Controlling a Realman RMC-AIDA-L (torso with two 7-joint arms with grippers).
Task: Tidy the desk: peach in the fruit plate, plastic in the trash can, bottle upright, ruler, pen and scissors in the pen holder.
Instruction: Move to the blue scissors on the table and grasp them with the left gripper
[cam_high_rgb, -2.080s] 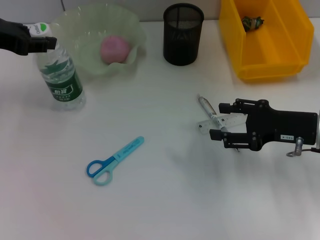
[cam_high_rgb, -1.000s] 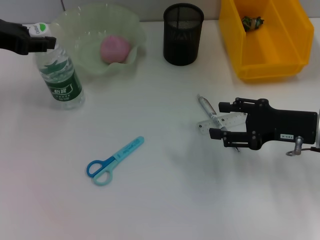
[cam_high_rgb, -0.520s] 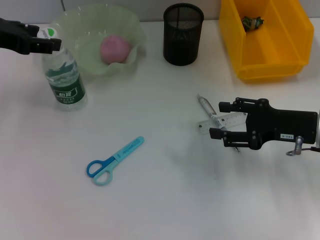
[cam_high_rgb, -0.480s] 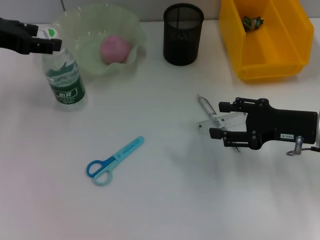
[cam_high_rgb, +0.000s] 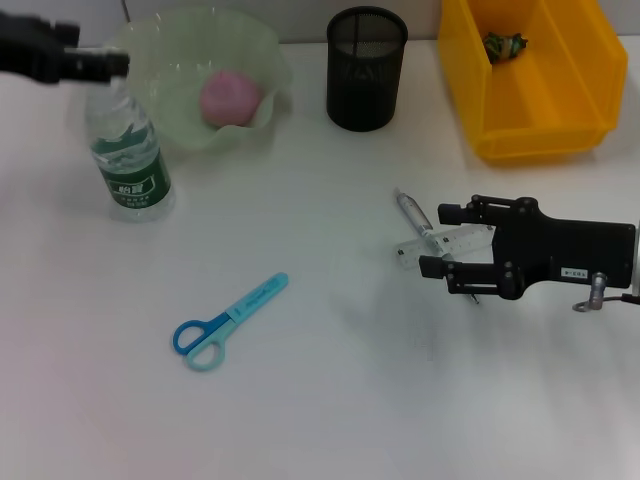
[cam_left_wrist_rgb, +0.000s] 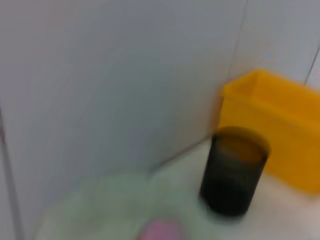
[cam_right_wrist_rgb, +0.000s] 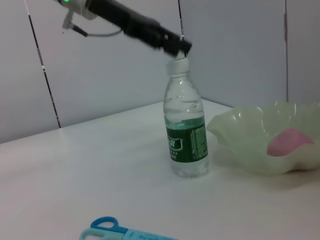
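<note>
I have a white desk (cam_high_rgb: 320, 400) in front of a pale grey panelled wall. Nearest to me lie the blue scissors (cam_high_rgb: 228, 322), flat and closed, handles toward me. Further back on my right side, the right gripper (cam_high_rgb: 446, 241) sits low over the table with its fingers spread apart, straddling the clear ruler (cam_high_rgb: 440, 245) and the pen (cam_high_rgb: 412, 215) that lies across it. On the left the water bottle (cam_high_rgb: 127, 150) stands upright with its green label facing me; the left gripper (cam_high_rgb: 100, 63) is just above its cap, and I cannot tell whether the fingers are parted or closed. Beside the bottle sits the pale green fruit plate (cam_high_rgb: 250, 50) with the pink peach (cam_high_rgb: 231, 98) inside. At the back stand the black mesh pen holder (cam_high_rgb: 366, 68) and the yellow bin (cam_high_rgb: 570, 100), which holds a crumpled piece of plastic (cam_high_rgb: 503, 45).
</note>
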